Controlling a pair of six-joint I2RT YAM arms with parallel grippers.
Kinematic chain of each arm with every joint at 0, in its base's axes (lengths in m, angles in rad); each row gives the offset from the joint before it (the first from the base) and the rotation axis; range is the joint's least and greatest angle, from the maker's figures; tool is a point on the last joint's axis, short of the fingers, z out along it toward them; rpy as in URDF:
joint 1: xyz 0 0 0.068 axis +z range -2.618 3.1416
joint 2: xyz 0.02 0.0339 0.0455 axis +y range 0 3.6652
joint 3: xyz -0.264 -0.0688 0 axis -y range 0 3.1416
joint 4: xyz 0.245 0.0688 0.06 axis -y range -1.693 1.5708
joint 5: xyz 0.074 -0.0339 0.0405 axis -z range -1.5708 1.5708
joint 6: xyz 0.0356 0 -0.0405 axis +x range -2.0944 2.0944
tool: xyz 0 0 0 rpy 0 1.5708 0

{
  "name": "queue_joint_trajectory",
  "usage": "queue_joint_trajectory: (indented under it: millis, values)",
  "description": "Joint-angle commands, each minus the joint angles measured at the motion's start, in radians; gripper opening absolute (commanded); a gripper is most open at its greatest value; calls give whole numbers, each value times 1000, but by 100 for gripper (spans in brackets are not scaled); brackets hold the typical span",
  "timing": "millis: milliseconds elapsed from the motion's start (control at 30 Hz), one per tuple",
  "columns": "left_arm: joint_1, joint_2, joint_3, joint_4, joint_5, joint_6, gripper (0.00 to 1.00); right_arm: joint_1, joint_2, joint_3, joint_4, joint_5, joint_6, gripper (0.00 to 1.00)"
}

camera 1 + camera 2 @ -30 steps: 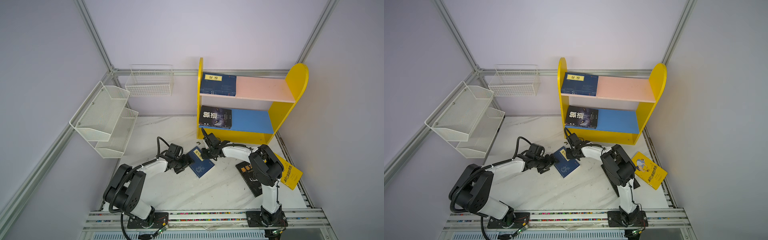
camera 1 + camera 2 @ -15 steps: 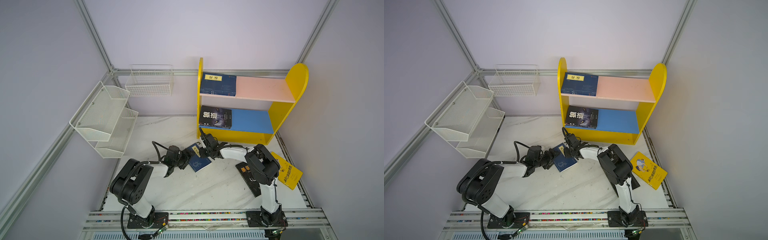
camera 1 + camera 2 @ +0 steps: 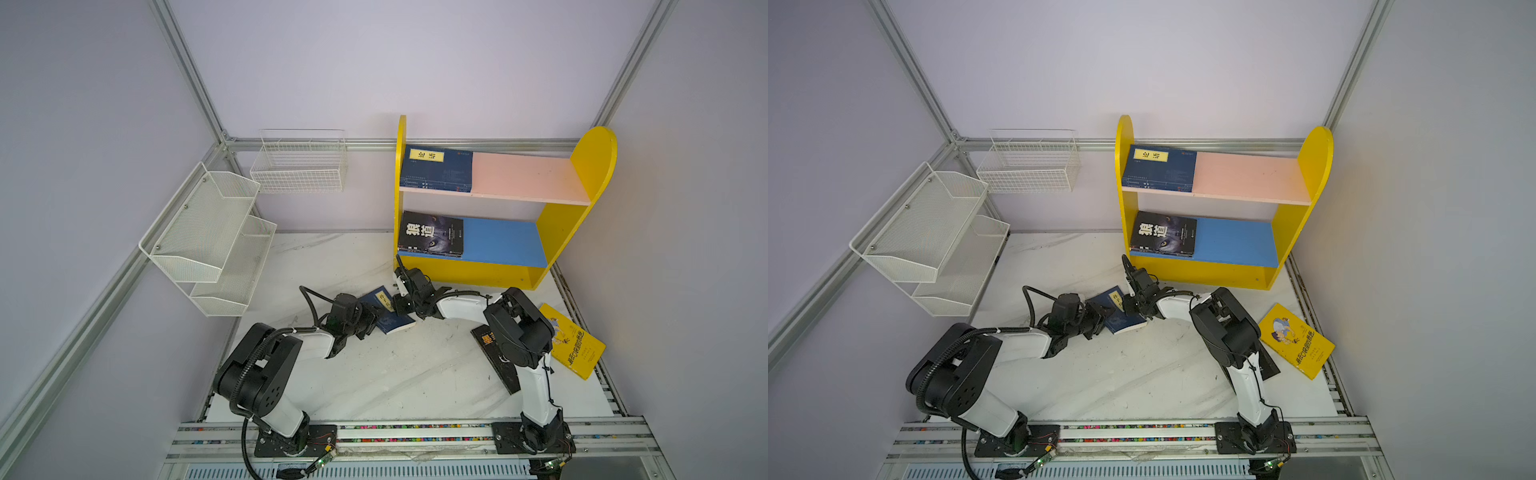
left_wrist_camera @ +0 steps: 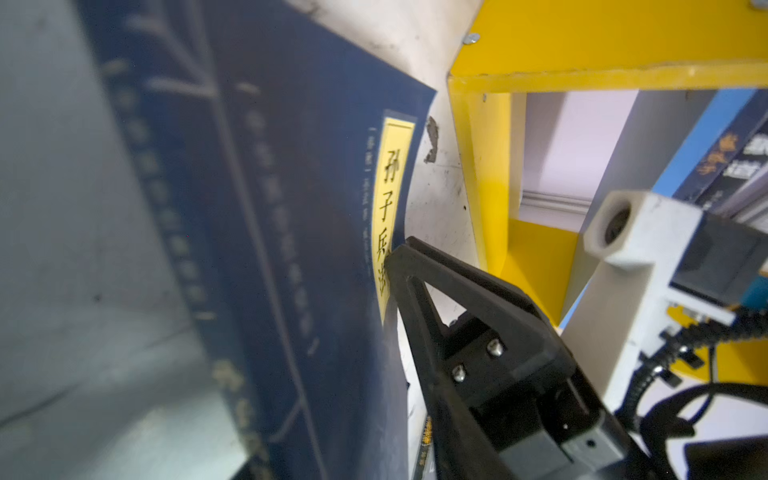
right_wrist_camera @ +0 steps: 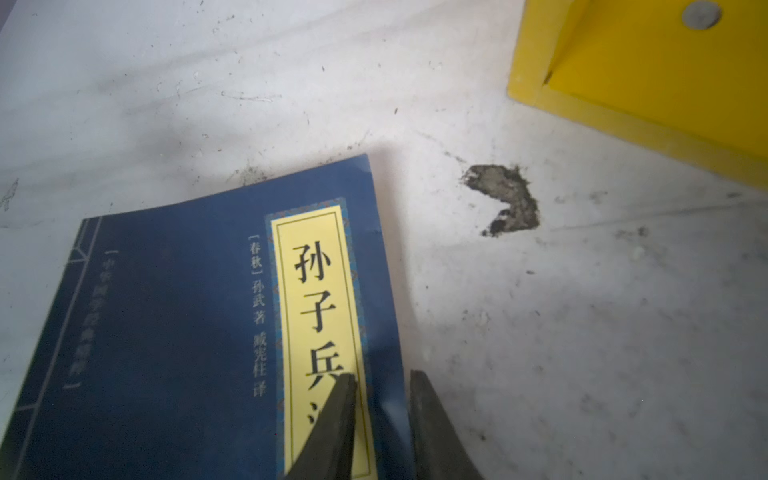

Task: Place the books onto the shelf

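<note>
The navy book (image 3: 390, 316) with the yellow label lies on the tabletop (image 3: 374, 374), just in front of the shelf (image 3: 594, 166). The right end effector (image 5: 381, 378) pinches the book's edge by the label. The left end effector (image 3: 368, 320) is at the book's other side. It is partly open; I cannot tell if it is closing. A yellow book (image 3: 573, 345) lies on the tabletop, off to the right.

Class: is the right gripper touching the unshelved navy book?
Touching. The right wrist view shows the right gripper straddling the edge of the navy book; the left wrist view, its fingertip pressing the cover.
</note>
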State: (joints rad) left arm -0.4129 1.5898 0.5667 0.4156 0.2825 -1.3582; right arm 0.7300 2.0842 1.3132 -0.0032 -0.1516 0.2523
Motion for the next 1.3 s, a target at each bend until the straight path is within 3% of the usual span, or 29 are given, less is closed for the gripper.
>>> queue_joint_trajectory:
  millis: [0,167,333,433,500,600,667,800,1000,1267]
  values:
    - [-10,-46,26,61,10,39,29,40,38,-38,-189,-108,-15,26]
    - [-10,-115,102,-120,8,128,2,29,-28,10,-196,-126,5,29]
    - [-11,-308,334,-594,-56,385,0,-23,-176,96,-219,-123,55,31]
    - [-9,-389,513,-763,-31,586,0,-74,-290,161,-209,-153,81,38]
    - [-9,-412,655,-861,-8,674,0,-115,-370,174,-154,-219,73,49]
    - [-9,-424,840,-915,28,765,0,-193,-479,169,-54,-274,156,76]
    - [-9,-431,911,-863,42,782,0,-234,-551,157,11,-304,221,83]
    - [-9,-442,961,-578,85,738,0,-261,-701,125,120,-314,300,97]
    - [-9,-364,1015,-165,98,602,0,-262,-848,30,382,-395,459,97]
    - [-15,-199,1087,131,138,385,0,-245,-828,-73,658,-416,627,97]
